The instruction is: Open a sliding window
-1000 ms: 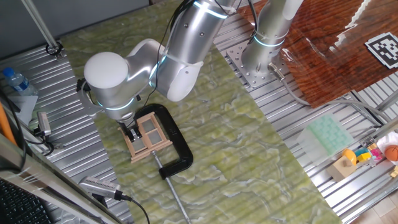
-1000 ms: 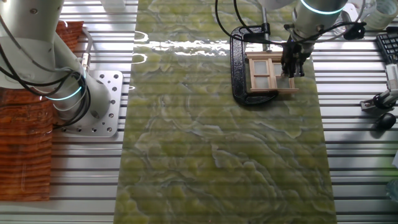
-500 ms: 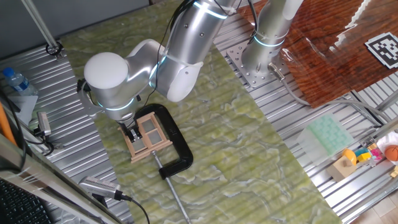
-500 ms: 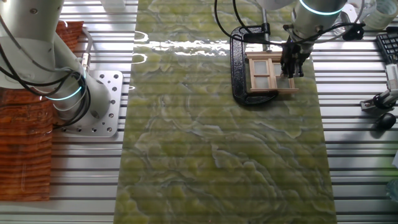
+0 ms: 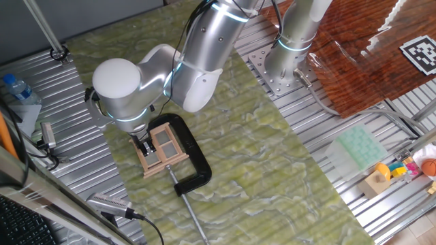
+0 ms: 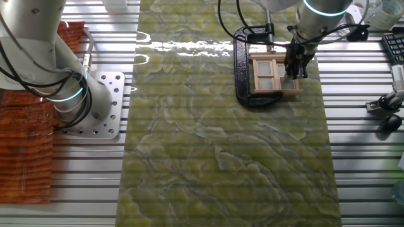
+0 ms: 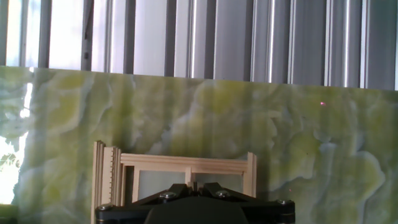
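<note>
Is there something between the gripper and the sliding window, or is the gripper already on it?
Nothing lies between them. In both fixed views the gripper stands right at the sliding window, over its edge opposite the black clamp. Actual contact cannot be confirmed.

Glossy silver arm (image 5: 204, 47), seemingly black claw (image 5: 144, 145)

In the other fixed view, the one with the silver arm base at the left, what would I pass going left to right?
Orange-brown mat → robot base plate → green patterned mat → black C-clamp → sliding window → gripper.
</note>
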`<state>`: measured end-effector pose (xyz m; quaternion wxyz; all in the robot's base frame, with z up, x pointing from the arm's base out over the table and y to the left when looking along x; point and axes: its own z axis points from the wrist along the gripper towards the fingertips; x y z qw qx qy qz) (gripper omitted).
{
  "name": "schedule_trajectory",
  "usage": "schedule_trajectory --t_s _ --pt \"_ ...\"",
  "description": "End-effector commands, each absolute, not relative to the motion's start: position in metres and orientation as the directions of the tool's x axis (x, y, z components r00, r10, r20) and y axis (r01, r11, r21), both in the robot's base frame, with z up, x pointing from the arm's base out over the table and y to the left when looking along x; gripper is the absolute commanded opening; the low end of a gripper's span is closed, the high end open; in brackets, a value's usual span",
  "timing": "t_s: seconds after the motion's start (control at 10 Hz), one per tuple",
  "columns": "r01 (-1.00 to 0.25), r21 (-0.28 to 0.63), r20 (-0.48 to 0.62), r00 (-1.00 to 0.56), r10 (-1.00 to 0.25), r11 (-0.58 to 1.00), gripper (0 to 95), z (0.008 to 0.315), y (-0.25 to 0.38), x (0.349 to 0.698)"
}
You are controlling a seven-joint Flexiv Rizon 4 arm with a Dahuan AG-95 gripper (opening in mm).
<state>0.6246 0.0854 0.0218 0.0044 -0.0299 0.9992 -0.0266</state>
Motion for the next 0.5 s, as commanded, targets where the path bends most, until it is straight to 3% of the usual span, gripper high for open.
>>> schedule_trajectory --t_s 0.1,0.5 --pt "-0.059 -0.053 -0.008 -0.998 -0.060 0.997 0.0 0.0216 0.0860 0.6250" --pt "-0.059 -0.053 -0.008 -0.998 -0.059 0.997 0.0 0.0210 0.0877 0.6250"
